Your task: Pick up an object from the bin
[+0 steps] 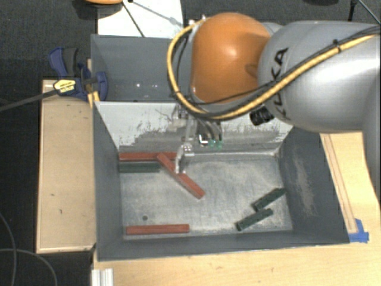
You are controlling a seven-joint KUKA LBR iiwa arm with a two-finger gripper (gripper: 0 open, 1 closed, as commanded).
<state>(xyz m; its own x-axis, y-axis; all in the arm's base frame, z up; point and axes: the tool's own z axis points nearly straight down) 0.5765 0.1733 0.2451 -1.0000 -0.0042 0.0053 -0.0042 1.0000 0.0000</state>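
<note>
Grey metal bin (309, 177), 6 loose bars on its floor. Landmark for all positions: the slanted red bar (186, 177), about mid-floor, running from upper left down to lower right.

Gripper (182, 159): hangs straight down from under the orange cover (229, 55) at the end of the arm (321, 76). Its tip sits near the middle of the slanted red bar, touching it or just above; contact not certain from this angle. Cannot tell whether the gripper is spread or closed: it reads as 1 narrow metal stem, and the tip merges with the bar's middle. The slanted red bar itself lies with its upper end across the level red bar.

Yellow-and-black cable (177, 58) loops round the orange cover, above the slanted red bar.

Other bars, all placed from the slanted red bar:
- Level red bar (140, 157): under its upper end, lying crosswise, right end showing just beyond it.
- Dark green bar (140, 167): left of its upper end, parallel to the level red bar and pressed against that bar's near side.
- Long red bar (158, 229): well below and left of it, along the near wall.
- 2 short dark green bars, upper one (269, 199) and lower one (254, 219): well to the right of its lower end, both tilted the opposite way, close together.
</note>
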